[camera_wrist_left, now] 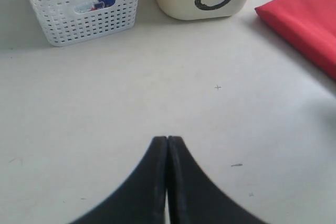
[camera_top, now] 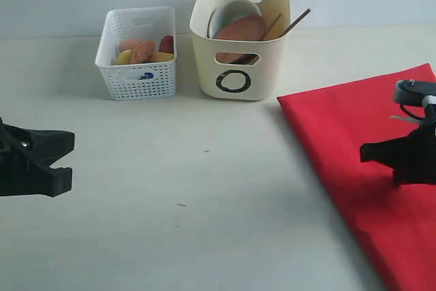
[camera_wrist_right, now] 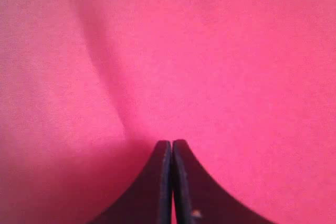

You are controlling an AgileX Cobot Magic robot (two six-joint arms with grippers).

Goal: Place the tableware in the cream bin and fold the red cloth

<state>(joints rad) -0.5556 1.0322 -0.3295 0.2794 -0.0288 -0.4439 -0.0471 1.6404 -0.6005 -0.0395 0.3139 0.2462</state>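
Tableware looks dealt with: the cream bin [camera_top: 271, 56] at the back of the counter [camera_top: 204, 189] holds the pale bowl [camera_top: 230, 10], the round brown wooden plate [camera_top: 240, 31] leaning against it, and the wooden chopsticks [camera_top: 294, 21] poking out over the rim. No cup, knife or spoon shows on the counter; whether they sit deeper in the bin cannot be seen. The white perforated basket [camera_top: 139, 81] just beside it holds only food.

On the right the red cloth [camera_top: 340, 134] lies flat with a thick, doubled-looking edge, so I judge it folded at least once. Whether another fold is wanted cannot be told.

The left pincer [camera_wrist_left: 167, 141] is closed tip to tip, empty, over bare counter well apart from both bins. The right pincer [camera_wrist_right: 171, 144] is likewise closed, low over the cloth. No fabric shows between its tips, and whether they touch the cloth cannot be told.
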